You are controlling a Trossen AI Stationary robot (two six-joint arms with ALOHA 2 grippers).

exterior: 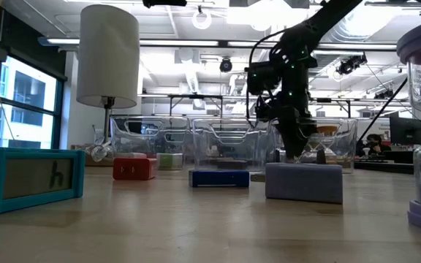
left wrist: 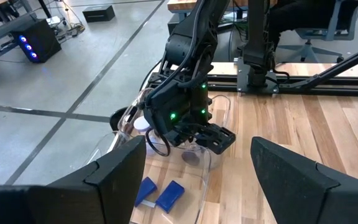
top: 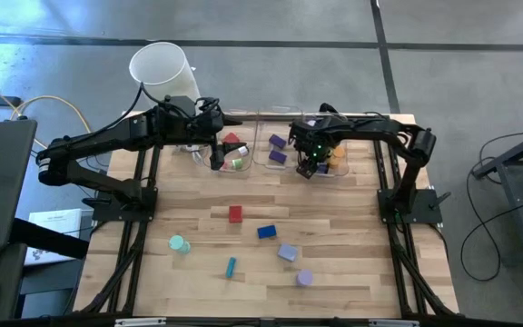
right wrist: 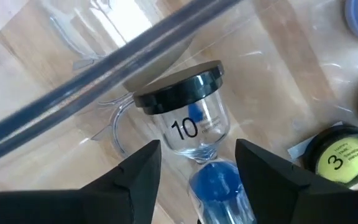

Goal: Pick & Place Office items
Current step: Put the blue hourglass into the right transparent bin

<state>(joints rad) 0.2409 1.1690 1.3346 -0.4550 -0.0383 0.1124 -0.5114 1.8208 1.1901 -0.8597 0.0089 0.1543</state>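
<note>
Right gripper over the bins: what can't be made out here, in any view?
- Right gripper, high view: its dark body hides what lies under it in the clear bin.
- Sand timer, right wrist view: lower half cut off by the edge; grip contact not visible.
- Left gripper, high view: fingertips too small; its wrist view shows no item between the fingers.
- Bin contents, low view: blurred behind clear walls.

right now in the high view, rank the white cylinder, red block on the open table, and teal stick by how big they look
1. white cylinder, by far the largest
2. red block
3. teal stick, close to the block, so unsure
</note>
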